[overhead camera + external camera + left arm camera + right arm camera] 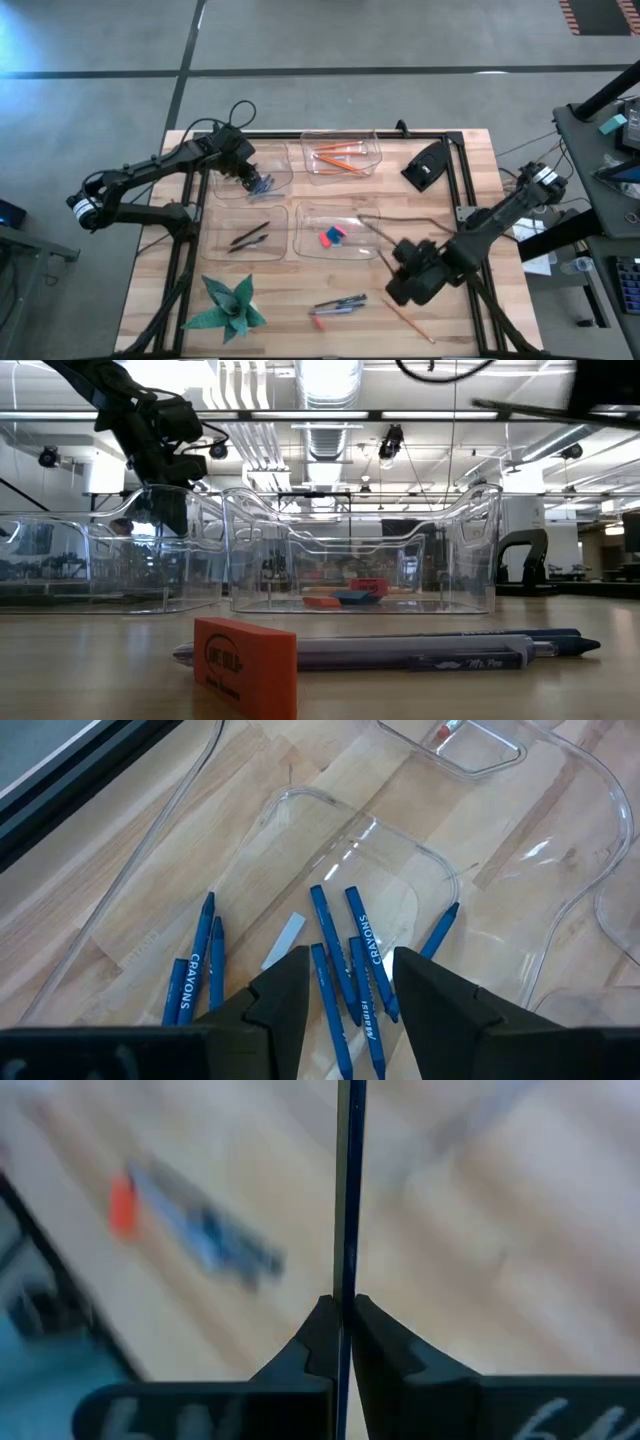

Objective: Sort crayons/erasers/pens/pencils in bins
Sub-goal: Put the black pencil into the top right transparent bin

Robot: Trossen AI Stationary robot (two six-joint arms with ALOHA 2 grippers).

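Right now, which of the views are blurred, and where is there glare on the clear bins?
Right wrist view: the table, the orange eraser and the pens beside it are smeared by blur; only the thin dark stick in the right gripper is crisp. Left wrist view: sharp, white glare on the crayon bin's rim. Low view: ceiling lights show through the bin walls.

Both arms are black, built of tubular links with chunky joint housings. Your left arm [150,175] has a white ring with dark marks at its base-end joint; black cable loops off it near the wrist. Right arm [490,225] carries the same white ring near its shoulder joint, and a thin cable trails from its wrist block. Left gripper [350,982] shows two matte black wedge-shaped fingers [285,990] on a black crossbar. Right gripper [340,1330] has identical black angular fingers, with faint raised lettering on the bar below.
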